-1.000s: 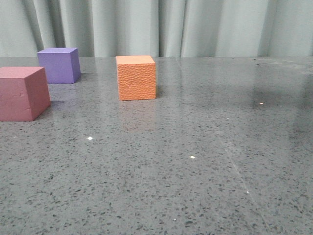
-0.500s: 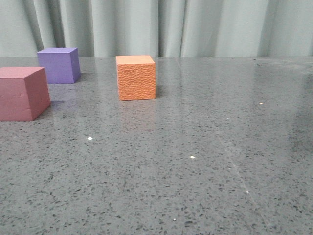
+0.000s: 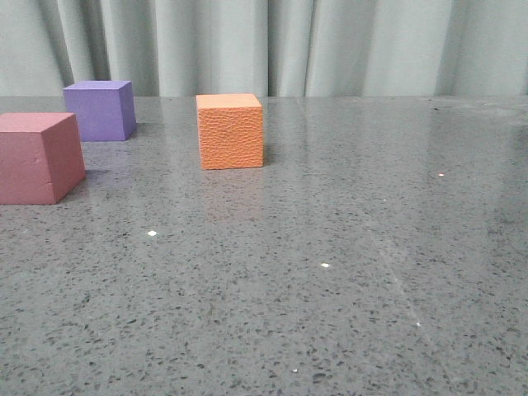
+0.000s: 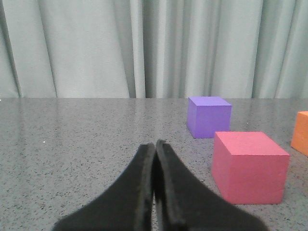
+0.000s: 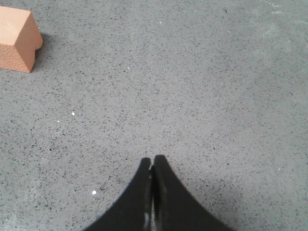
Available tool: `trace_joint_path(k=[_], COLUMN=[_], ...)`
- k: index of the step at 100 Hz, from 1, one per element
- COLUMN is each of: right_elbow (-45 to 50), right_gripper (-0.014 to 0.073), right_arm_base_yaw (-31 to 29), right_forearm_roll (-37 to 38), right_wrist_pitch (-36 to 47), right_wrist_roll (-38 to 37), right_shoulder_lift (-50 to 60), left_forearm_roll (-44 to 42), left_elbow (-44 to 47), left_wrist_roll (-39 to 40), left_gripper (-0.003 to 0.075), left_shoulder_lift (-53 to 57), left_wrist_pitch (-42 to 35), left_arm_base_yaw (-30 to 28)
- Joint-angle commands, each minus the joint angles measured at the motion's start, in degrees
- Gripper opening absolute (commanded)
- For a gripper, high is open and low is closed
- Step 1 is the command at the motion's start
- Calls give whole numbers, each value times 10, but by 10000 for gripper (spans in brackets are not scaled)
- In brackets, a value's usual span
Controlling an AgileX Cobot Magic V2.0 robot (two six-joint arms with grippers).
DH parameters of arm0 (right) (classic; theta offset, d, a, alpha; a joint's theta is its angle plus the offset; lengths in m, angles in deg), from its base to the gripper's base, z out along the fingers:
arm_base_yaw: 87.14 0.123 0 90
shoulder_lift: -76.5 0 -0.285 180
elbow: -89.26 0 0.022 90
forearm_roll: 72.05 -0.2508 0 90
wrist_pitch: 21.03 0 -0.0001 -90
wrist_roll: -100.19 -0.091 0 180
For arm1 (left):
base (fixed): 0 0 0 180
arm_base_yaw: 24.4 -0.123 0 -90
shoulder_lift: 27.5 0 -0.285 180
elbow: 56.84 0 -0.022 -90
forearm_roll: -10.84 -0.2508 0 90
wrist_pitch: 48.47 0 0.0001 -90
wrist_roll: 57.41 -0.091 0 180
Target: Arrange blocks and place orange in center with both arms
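Note:
The orange cube (image 3: 230, 130) with a pebbled face stands on the grey table, left of middle. The purple cube (image 3: 100, 109) stands farther back at the left. The pink-red cube (image 3: 37, 157) stands nearer at the left edge. No gripper shows in the front view. My left gripper (image 4: 155, 143) is shut and empty, low over the table, with the pink-red cube (image 4: 250, 166) and the purple cube (image 4: 209, 116) ahead and to one side, and a sliver of the orange cube (image 4: 302, 132) at the edge. My right gripper (image 5: 152, 159) is shut and empty above bare table, far from the orange cube (image 5: 17, 39).
The speckled grey stone table (image 3: 330, 272) stretches across the front view. A pale grey-green curtain (image 3: 272, 45) hangs behind its far edge and also shows in the left wrist view (image 4: 96, 48).
A dark shadow on the right side of the table has faded away. The three cubes have not moved.

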Motion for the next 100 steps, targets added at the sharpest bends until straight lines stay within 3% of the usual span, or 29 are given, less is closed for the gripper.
trace_joint_path(k=[1, 15, 28, 53, 66, 81, 100], right_elbow=[-11, 17, 92, 296, 386, 467, 531], right_gripper=[-67, -67, -67, -67, -67, -67, -67], right_arm_base_yaw=[0, -1, -32, -174, -233, -280, -297], right_forearm_roll=[41, 82, 74, -31, -115, -230, -236], right_wrist_pitch=[27, 58, 116, 281, 373, 407, 458], right_wrist_roll=[1, 1, -8, -7, 50, 157, 171], right_shoulder_lift=[7, 29, 98, 269, 352, 424, 490], left_forearm_roll=[5, 5, 5, 5, 5, 5, 5], left_elbow=[33, 33, 33, 33, 33, 33, 33], left_wrist_roll=[0, 0, 0, 0, 0, 0, 0], left_gripper=[-19, -19, -19, -19, -19, -19, -19], left_shoulder_lift=[20, 20, 20, 20, 20, 20, 20], left_wrist_pitch=[-47, -47, -47, -47, -47, -47, -47], left_arm_base_yaw=[-1, -1, -1, -1, -1, -1, -1])
